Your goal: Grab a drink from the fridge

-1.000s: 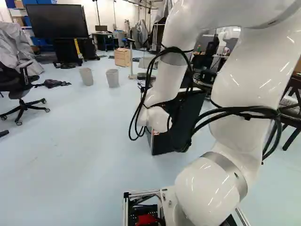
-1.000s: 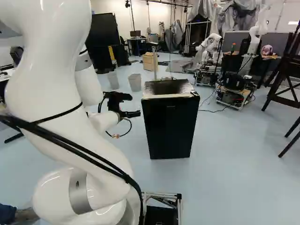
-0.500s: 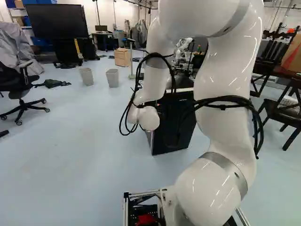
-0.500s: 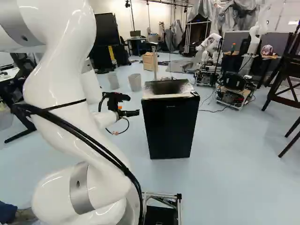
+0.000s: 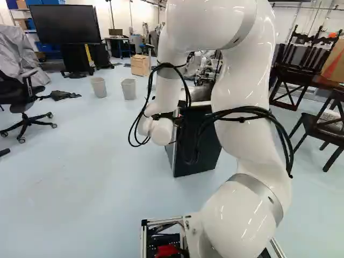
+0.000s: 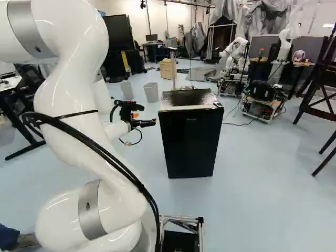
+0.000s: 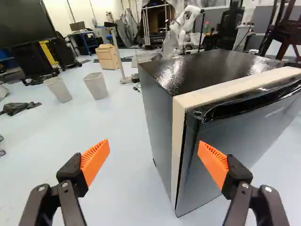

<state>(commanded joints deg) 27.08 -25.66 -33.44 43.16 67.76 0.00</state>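
That's a glossy white arm (image 6: 63, 107), all rounded shells and fat curved joints, with smooth silver-grey bands (image 6: 90, 210) and a small dark mark on one. Thick black cables (image 5: 236, 113) loop along it, cinched by a thin black strap (image 6: 77, 114). The jaws are matte black, dotted with pale round screws (image 7: 64, 184), and wear ribbed, bright orange pads (image 7: 95, 161). Underneath shows a silvery metal frame (image 5: 164, 221) with a red piece (image 5: 167, 250) inside.

Bright light casts patchy glare across the fridge (image 7: 211, 70).
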